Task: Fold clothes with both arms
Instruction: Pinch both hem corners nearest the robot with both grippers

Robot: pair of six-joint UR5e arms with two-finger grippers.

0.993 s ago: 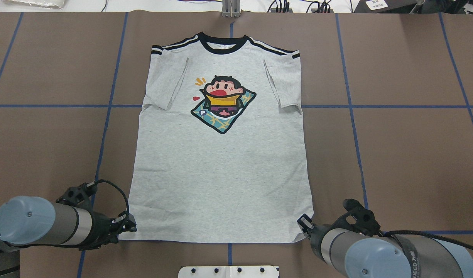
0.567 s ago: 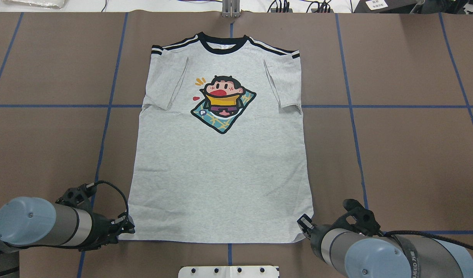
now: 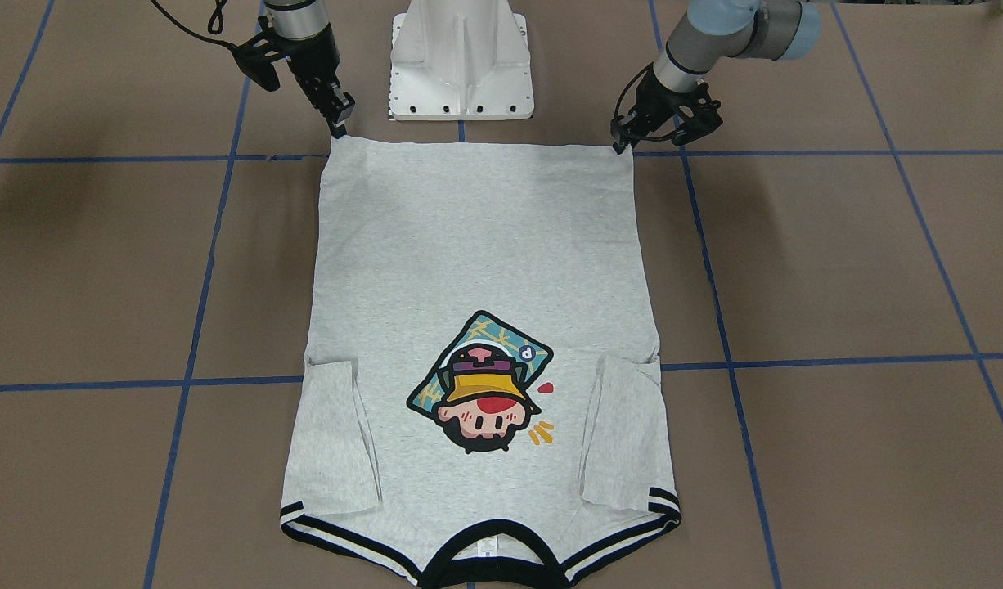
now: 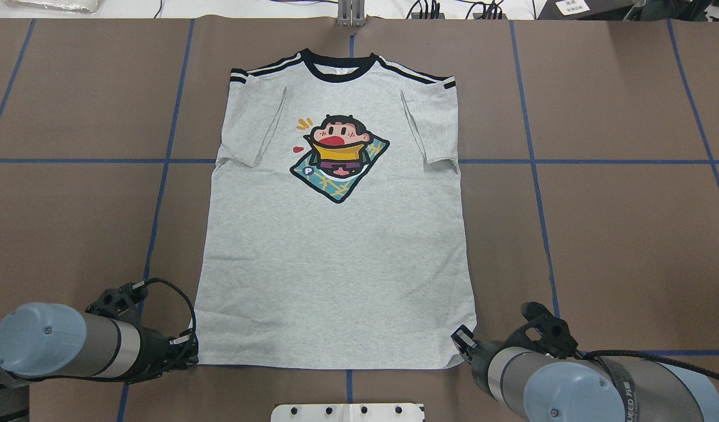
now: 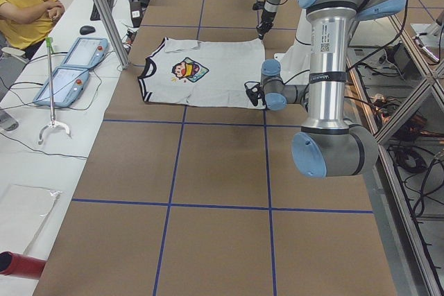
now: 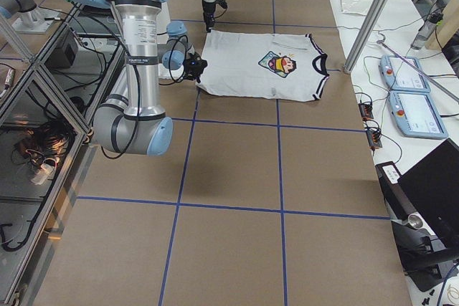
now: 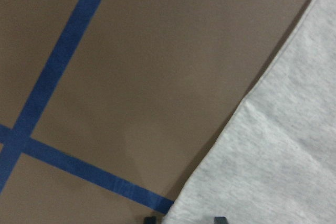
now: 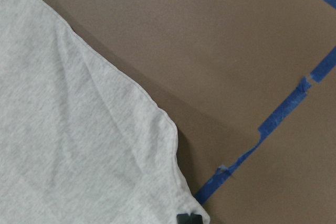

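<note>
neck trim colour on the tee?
Black; the neck trim shows best in the overhead exterior view.

Bare brown table (image 4: 617, 246) stretches wide on 2 sides of the T-shirt (image 4: 336, 281). The white pedestal (image 3: 461, 65) stands near its hem, between the left gripper (image 3: 619, 146) and right gripper (image 3: 338, 127); a metal post (image 4: 350, 13) stands beyond the collar.

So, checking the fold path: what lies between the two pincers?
The T-shirt's bottom hem runs from the right pincer to the left pincer, lifted off the brown table at the right pincer; the front-facing view shows it.
</note>
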